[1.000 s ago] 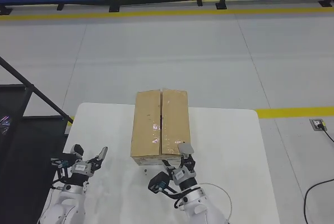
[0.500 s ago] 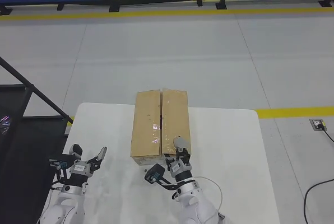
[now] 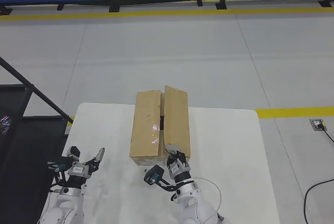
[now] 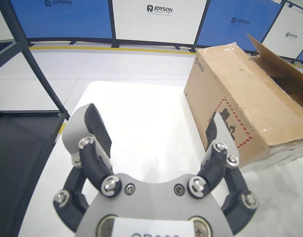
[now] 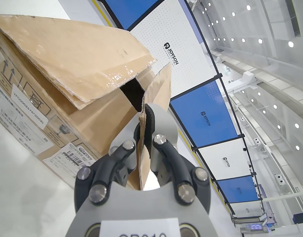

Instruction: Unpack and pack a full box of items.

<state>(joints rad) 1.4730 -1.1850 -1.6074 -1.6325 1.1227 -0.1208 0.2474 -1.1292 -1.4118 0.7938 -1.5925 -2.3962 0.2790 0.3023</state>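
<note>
- Brown cardboard box (image 3: 156, 126) sits mid-table on the white table (image 3: 228, 145), its long side running away from me.
- The right wrist view gives me the grip. My right claw (image 5: 142, 118) pinches the edge of the right-hand top flap (image 5: 158, 87), which is tilted up with a dark gap beside it.
- The top view places my left claw (image 3: 88, 154) left of the box and apart from it, fingers spread wide.

silver end effector (image 4: 154, 114), black ribbed pads (image 4: 98, 127)
</note>
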